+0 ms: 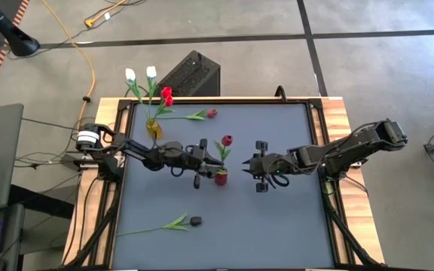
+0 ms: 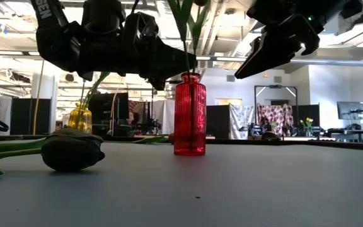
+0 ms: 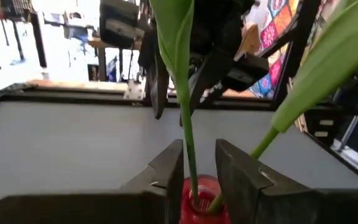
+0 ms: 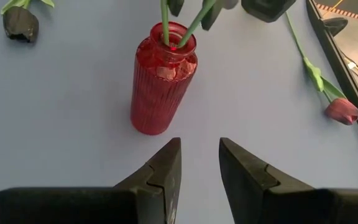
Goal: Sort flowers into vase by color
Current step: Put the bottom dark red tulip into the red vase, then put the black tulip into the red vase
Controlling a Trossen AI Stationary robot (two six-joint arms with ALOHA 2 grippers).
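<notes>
- Mid-table, the left gripper (image 1: 211,159) hangs just above the red vase (image 1: 221,178), its fingers (image 3: 166,171) parted a little around the stem of a red tulip (image 1: 227,140) already seated in the vase mouth; they appear to be letting go rather than clamping.
- The right gripper (image 1: 256,164) waits just beside the vase on the opposite side, fingers parted and carrying nothing.
- A yellow vase (image 1: 154,129) near the table's far edge holds two white tulips (image 1: 141,74) and two red ones (image 1: 166,95).
- Still lying loose: a red tulip (image 1: 211,114) on the mat beyond the red vase, and a near-black tulip (image 1: 195,221) toward the near edge.
- Judged step: placing a red flower in the red vase. Next, the left arm should lift clear without dragging stem or leaf, then fetch a loose flower.
- Open mat lies on the near side; the two grippers crowd the red vase, which could tip.
</notes>
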